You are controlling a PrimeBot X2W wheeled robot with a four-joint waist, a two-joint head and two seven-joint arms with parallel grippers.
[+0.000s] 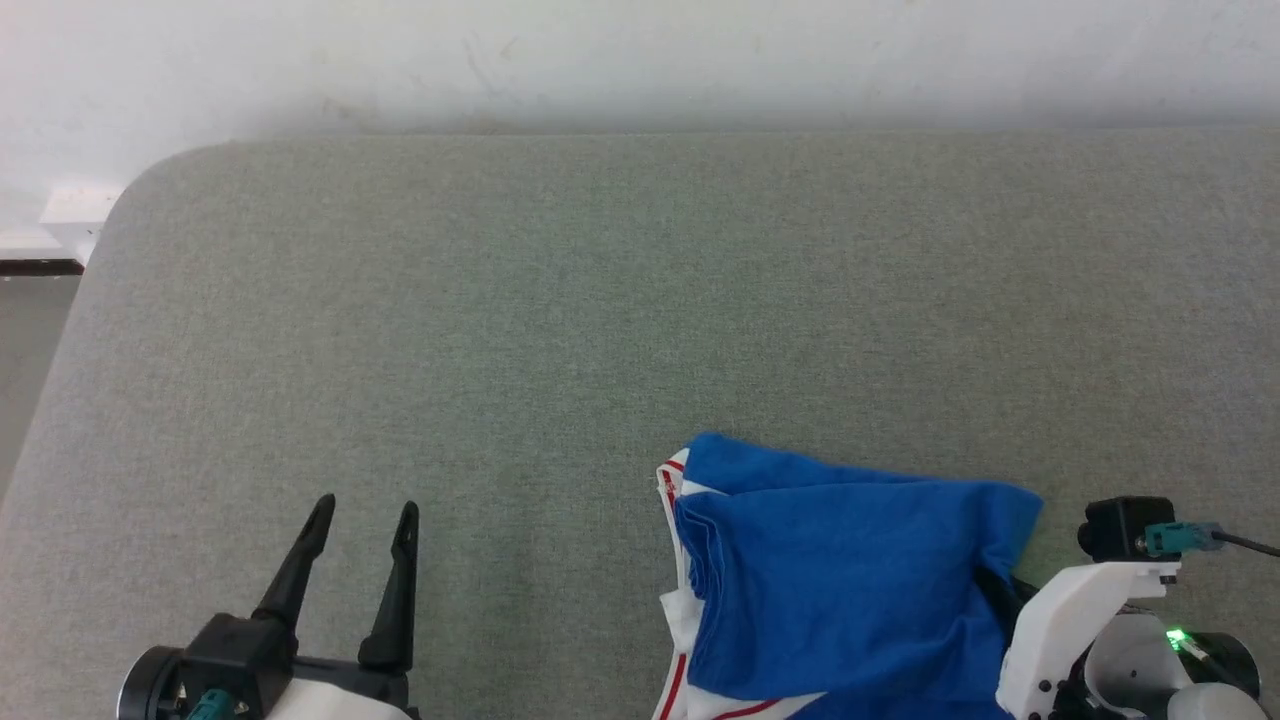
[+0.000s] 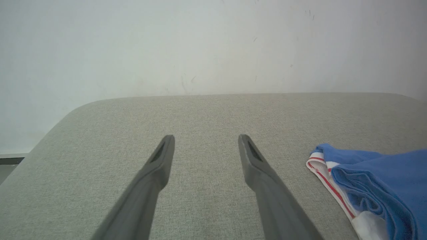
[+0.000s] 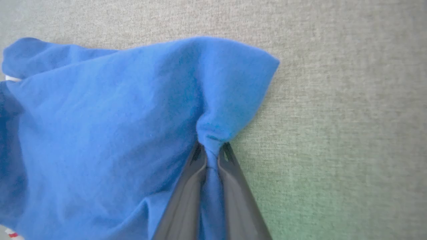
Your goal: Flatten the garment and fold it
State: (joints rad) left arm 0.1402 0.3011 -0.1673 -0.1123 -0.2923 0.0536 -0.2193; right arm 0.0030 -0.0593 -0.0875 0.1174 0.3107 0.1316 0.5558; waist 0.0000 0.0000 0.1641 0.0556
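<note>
The garment [image 1: 840, 580] lies bunched at the near right of the grey table, royal blue with a white, red-striped sleeve edge at its left side. My right gripper [image 3: 211, 148] is shut on a pinch of its blue cloth near the right corner; the fabric gathers into a fold between the two fingers. In the head view its fingers are hidden behind the cloth, and the white wrist [image 1: 1090, 620] sits beside the garment's right edge. My left gripper [image 1: 365, 515] stands open over bare table, well left of the garment [image 2: 377, 186], with nothing between its fingers.
The grey padded table [image 1: 600, 300] stretches far back to a white wall [image 1: 640, 60]. Its rounded left corner [image 1: 140, 190] drops off to the floor at the left.
</note>
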